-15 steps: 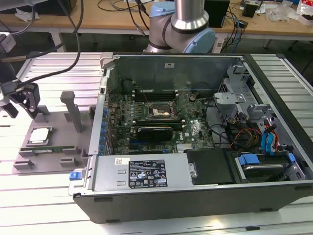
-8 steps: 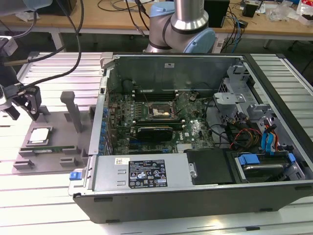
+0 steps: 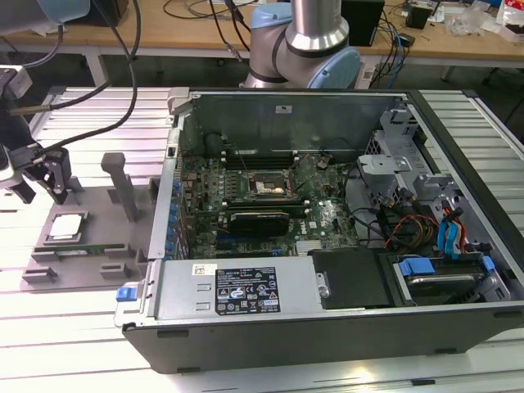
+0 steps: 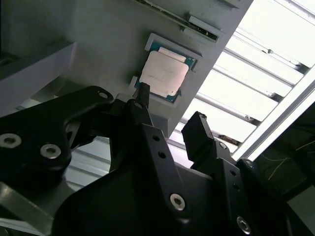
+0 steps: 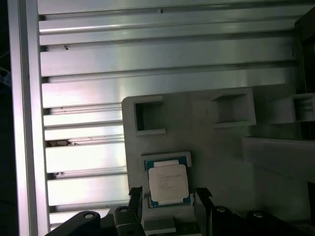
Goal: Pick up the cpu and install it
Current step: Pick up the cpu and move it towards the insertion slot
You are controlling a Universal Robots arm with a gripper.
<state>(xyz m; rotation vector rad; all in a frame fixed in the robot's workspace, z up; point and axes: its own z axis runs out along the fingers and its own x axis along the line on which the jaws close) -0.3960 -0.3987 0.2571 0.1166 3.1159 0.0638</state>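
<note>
The cpu (image 3: 67, 227) is a small silver-topped square chip lying flat in a recess of a grey holder plate (image 3: 98, 205), at the exterior view's left. My gripper (image 3: 41, 190) hangs just above it and slightly farther back, open and holding nothing. In both wrist views the two black fingers stand apart on either side of the cpu (image 5: 168, 183) (image 4: 163, 73) without touching it. My gripper (image 5: 169, 197) (image 4: 171, 112) is wider open than the chip. The motherboard socket (image 3: 266, 187) sits inside the open computer case.
The open computer case (image 3: 327, 311) takes up the middle and the exterior view's right. Its metal side wall (image 3: 168, 188) rises beside the holder plate. Upright grey posts (image 3: 119, 184) stand on the plate. A green memory stick (image 3: 82, 249) lies along the plate's near edge. The table is ribbed aluminium (image 5: 147, 64).
</note>
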